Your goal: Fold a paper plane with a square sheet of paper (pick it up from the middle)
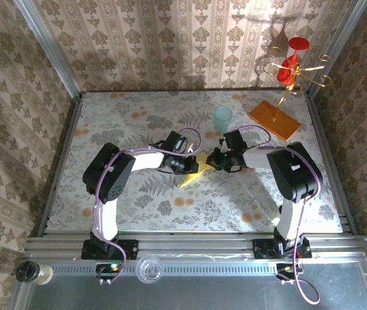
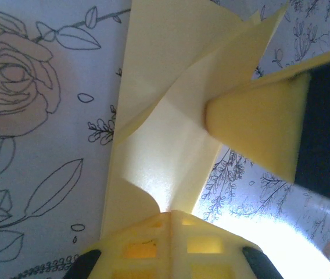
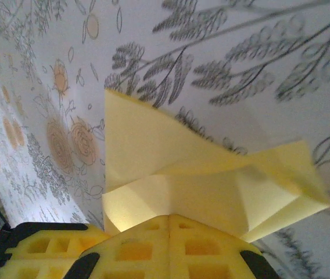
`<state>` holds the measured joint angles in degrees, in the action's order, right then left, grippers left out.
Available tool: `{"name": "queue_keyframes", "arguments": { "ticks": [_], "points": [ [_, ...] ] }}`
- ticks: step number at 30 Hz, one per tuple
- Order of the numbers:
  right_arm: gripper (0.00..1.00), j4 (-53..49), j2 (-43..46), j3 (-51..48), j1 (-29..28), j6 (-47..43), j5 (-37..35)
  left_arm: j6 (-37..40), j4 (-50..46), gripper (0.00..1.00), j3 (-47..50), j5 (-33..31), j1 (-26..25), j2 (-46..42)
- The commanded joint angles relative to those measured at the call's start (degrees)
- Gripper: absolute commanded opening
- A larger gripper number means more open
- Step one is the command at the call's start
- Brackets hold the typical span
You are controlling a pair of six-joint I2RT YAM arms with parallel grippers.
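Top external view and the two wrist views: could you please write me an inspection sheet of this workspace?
Surface: table covered by a floral cloth, lying flat.
Job's things: yellow paper sheet, partly folded, held between the two arms.
Clutter: pale teal cup, upright; orange slab with gold stand at the far right, with red glasses on the stand.
Tools: left tool and right tool, both shut on the paper.
Cables: lilac cables run along both arms; one loops at the near edge.
Surroundings: patterned wallpaper walls, metal frame.
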<state>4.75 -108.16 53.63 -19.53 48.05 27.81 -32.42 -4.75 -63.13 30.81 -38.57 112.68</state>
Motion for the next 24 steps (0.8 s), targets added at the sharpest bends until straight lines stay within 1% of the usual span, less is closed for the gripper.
{"name": "queue_keyframes", "arguments": {
  "ticks": [1,6,10,16,20,24],
  "points": [
    [0.05,1.23,-2.46,-1.84,5.11,-2.26,-4.82,-0.40,-7.99,0.00,5.00,-4.05,0.33,2.38],
    [0.05,3.53,-2.82,-1.97,8.01,-2.09,-4.14,-0.71,-6.81,0.00,5.81,-3.43,0.34,2.28],
    [0.05,3.68,-1.15,-1.76,8.30,-1.67,-3.69,-0.37,-6.76,0.00,4.79,-3.21,0.34,1.84],
    [0.06,4.47,7.05,-5.53,7.71,0.21,-2.52,-0.42,-6.60,0.00,2.33,-2.86,-0.01,1.40],
    [0.06,6.06,11.03,-8.29,5.37,2.12,-1.49,-0.77,-6.19,0.00,1.62,-2.51,-0.10,1.49],
    [0.07,7.78,10.88,-8.96,1.04,4.67,-1.42,-1.12,-5.89,0.00,1.48,-2.38,-0.19,1.04]
  ]
}}
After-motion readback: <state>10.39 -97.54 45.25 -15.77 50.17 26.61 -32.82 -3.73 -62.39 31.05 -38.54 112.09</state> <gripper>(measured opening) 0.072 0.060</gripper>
